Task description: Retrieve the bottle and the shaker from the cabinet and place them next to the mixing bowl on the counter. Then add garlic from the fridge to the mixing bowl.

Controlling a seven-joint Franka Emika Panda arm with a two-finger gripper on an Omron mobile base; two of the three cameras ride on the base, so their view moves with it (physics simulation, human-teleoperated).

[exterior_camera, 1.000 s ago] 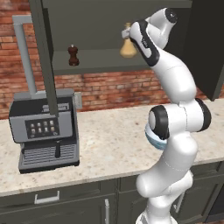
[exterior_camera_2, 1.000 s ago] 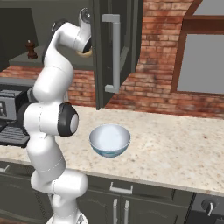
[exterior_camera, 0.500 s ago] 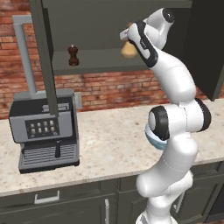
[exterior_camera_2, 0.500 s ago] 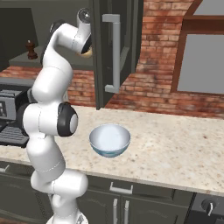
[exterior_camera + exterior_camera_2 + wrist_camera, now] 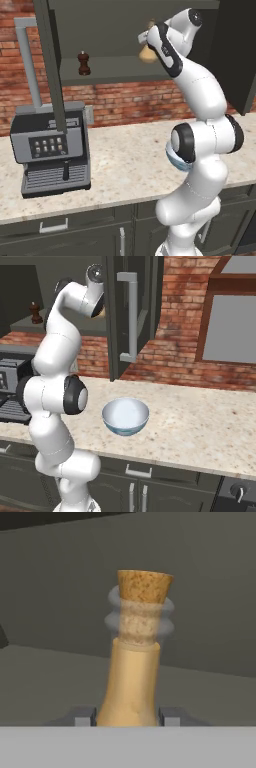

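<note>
Standing on the cabinet [image 5: 125, 30] shelf, the shaker [image 5: 84, 63] sits well left of the bottle [image 5: 131, 682], whose neck is clamped between the gripper [image 5: 127, 718] fingers; rightward, the bowl [image 5: 125, 416] rests on the counter [image 5: 200, 426].

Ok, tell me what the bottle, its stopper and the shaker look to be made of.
The bottle: smooth tan-yellow body with a dull sheen, perhaps glazed ceramic or tinted glass; the render leaves it open. Its stopper: cork, going by the speckled, grainy brown surface and tapered plug shape. The shaker: probably turned wood, dark brown with a rounded knob, though small here.
</note>
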